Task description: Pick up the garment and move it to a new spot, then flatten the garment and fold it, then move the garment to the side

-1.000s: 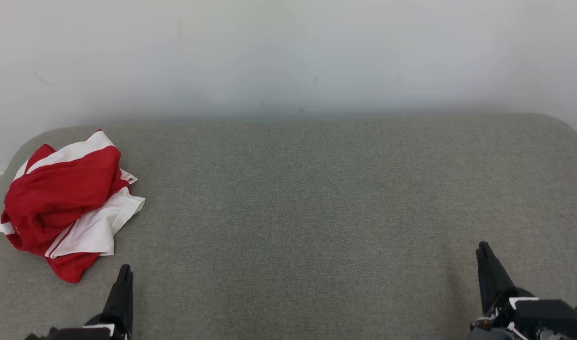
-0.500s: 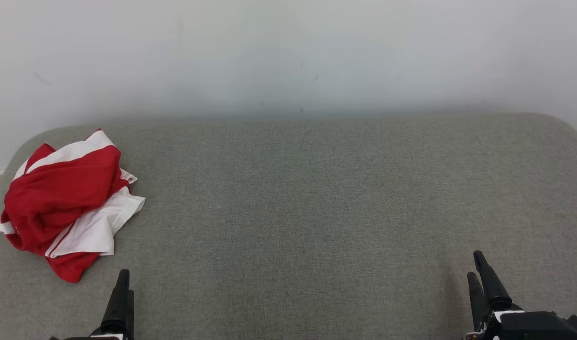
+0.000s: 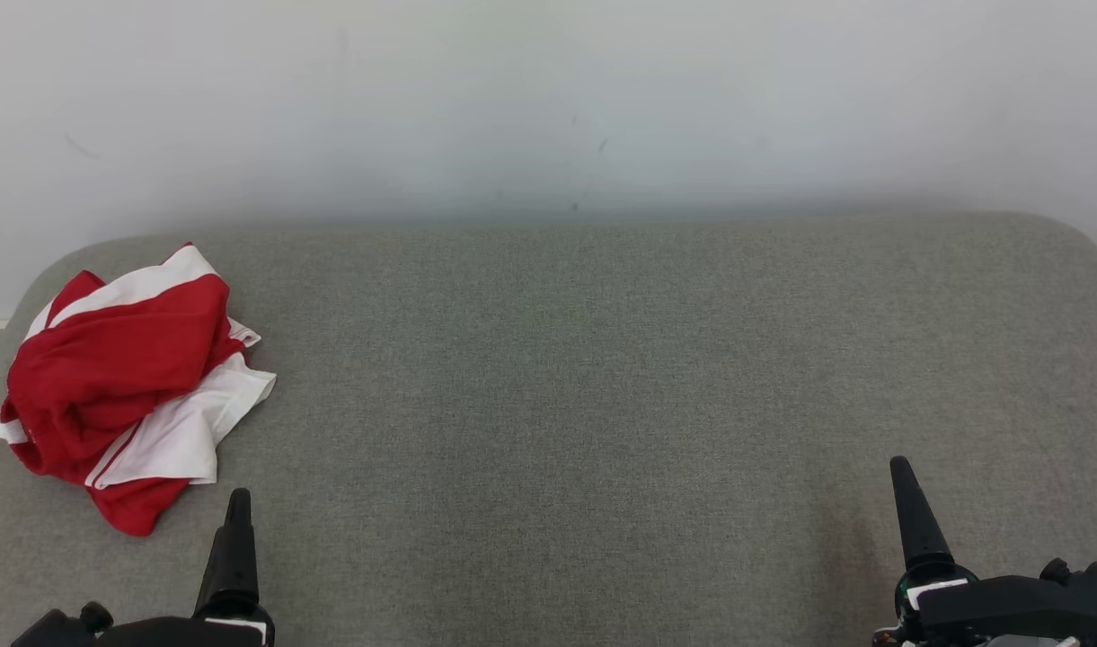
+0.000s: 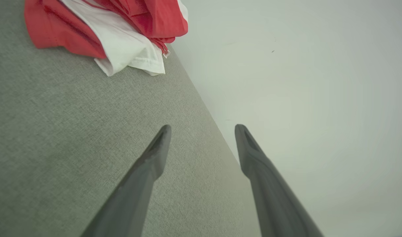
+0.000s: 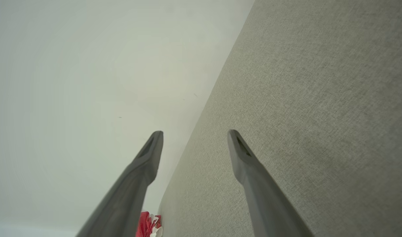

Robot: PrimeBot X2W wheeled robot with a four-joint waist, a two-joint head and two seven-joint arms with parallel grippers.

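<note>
The left tool (image 4: pixel 203 130) had its fingers spread apart and empty, and so did the right tool (image 5: pixel 195 133). The crumpled red-and-white garment (image 3: pixel 108 377) lay on the grey surface (image 3: pixel 602 404), near the left tool, ahead and leftward, well apart from the right tool.

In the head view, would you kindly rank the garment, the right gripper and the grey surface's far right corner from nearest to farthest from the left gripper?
From the left gripper:
1. garment, just to its left and slightly ahead.
2. right gripper, across at the near right.
3. far right corner, beyond that gripper, at the back.
</note>
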